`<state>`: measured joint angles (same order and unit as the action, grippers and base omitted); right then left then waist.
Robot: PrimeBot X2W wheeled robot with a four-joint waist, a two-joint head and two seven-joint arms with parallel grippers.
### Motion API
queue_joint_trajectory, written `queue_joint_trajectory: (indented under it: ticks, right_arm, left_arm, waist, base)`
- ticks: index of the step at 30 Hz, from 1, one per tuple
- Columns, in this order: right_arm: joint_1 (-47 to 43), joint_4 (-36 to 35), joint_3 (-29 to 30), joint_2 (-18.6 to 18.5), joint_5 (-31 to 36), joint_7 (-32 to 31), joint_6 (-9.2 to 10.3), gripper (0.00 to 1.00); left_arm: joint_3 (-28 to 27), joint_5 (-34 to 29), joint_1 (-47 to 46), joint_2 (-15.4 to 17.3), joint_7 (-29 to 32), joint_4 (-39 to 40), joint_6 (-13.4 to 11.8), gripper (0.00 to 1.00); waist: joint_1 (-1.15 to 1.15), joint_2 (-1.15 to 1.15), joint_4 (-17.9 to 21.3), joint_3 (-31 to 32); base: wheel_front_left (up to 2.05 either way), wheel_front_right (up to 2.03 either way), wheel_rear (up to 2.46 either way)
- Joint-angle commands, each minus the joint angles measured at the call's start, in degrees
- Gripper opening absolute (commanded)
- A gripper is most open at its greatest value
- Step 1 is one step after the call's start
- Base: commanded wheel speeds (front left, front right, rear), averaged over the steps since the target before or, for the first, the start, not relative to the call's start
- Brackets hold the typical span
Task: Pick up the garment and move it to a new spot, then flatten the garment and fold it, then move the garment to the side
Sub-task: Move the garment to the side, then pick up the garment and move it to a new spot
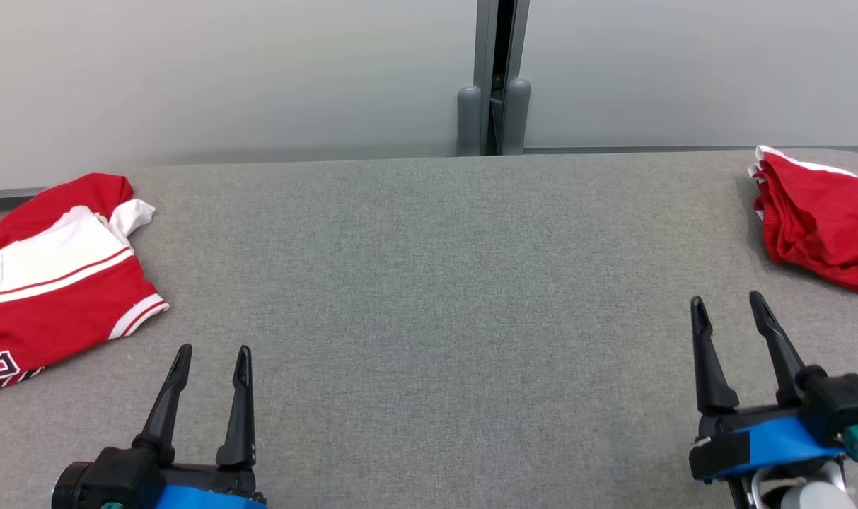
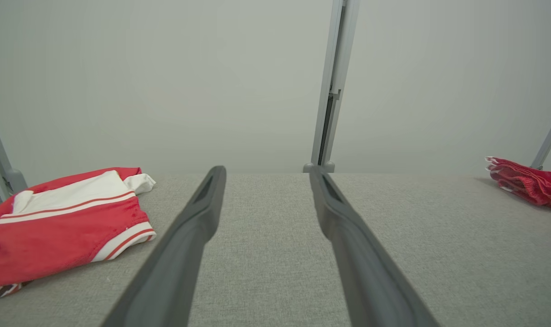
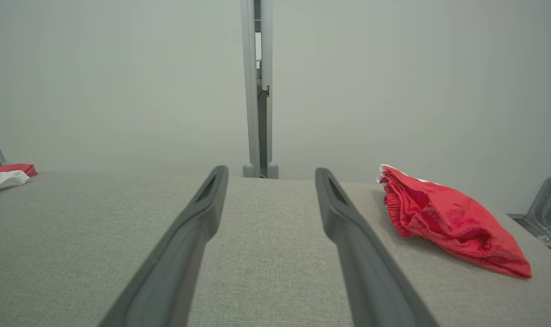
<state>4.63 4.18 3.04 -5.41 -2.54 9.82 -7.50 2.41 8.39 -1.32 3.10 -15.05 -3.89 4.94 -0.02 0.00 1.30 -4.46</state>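
Garment [image 1: 818, 219] for pickup, judged to be the crumpled red-and-white one at the table's [image 1: 429, 283] left end, lay just left of the left gripper, which, like the right gripper, stood open and empty; recommended pinching a raised fold and lifting clear before carrying.
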Motion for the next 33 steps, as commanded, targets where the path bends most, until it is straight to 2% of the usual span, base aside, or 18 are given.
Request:
queue_joint_trajectory:
  ticks: [1, 8, 19, 25, 33]
  right_arm:
    - [-1.28, -0.74, 0.46, 0.49, -0.09, -0.07, 0.02, 1.0]
    - [-6.06, -2.87, 1.68, 1.9, 0.52, -0.93, 0.02, 1.0]
    - [-7.03, -3.91, 0.6, 2.43, 0.44, -2.09, 0.02, 1.0]
    - [-7.29, -3.72, -0.46, 2.52, 0.29, -2.2, 0.02, 1.0]
    - [-6.14, -2.76, -1.3, 2.56, 0.17, -1.94, 0.02, 1.0]
  left_arm:
    - [0.0, 0.15, 0.66, 0.14, -0.18, -0.12, -0.24, 1.0]
    - [-0.38, 0.13, 1.5, 0.05, -0.18, -0.21, -0.16, 1.0]
    - [-1.04, -0.33, 0.99, -0.01, -0.18, -0.59, -0.31, 1.0]
    - [-1.82, -0.35, 0.4, 0.0, -0.18, -0.62, -0.68, 1.0]
    - [-3.03, -0.48, 0.84, 0.17, -0.18, -0.44, -1.05, 1.0]
  waist:
    - [0.02, 0.0, -0.13, 0.24]
    - [0.02, 0.0, -0.1, 1.04]
    - [0.02, 0.0, -1.9, 1.19]
    - [0.02, 0.0, -6.31, 0.97]
    - [0.02, 0.0, -15.39, 0.29]
  base:
    - [0.0, 0.0, 0.0]
    - [0.0, 0.0, 0.0]
    - [0.0, 0.0, 0.0]
    - [0.0, 0.0, 0.0]
    - [0.0, 0.0, 0.0]
